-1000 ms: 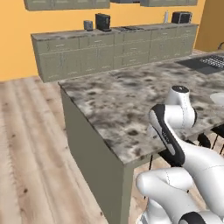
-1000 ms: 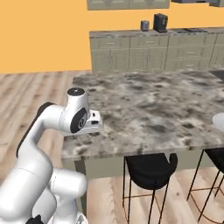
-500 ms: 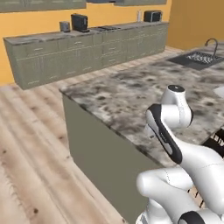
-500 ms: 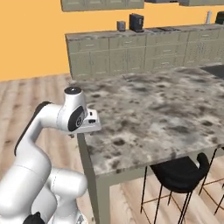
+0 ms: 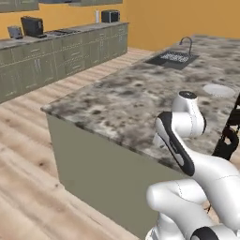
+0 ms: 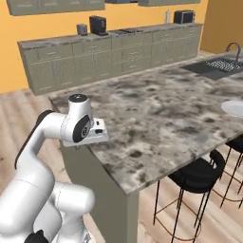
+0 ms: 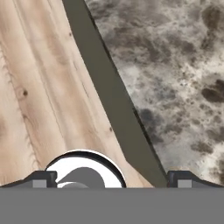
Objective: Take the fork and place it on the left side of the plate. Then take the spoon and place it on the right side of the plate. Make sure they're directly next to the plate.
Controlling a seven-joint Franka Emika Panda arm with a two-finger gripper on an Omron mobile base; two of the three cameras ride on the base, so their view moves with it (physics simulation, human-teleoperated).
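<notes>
Jaws spread wide and empty, the gripper [image 7: 112, 177] hangs over the near edge of the granite bench [image 5: 140, 98]. The plate [image 5: 218, 89] lies partway along that bench, short of the sink [image 5: 171, 57], stools [image 6: 197, 173] below.

Bench [image 5: 140, 98]: mottled grey-and-brown granite top over olive-grey sides. Plate [image 5: 218, 89]: plain white. Floor [image 5: 23, 154]: pale wood planks. Wall [image 6: 57, 26]: orange. Cabinets [image 6: 118, 52]: grey-green. Stool [image 6: 197, 173]: black seat, thin dark legs.

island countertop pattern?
Mottled grey-brown granite on the countertop; clearest in the right base view.
</notes>
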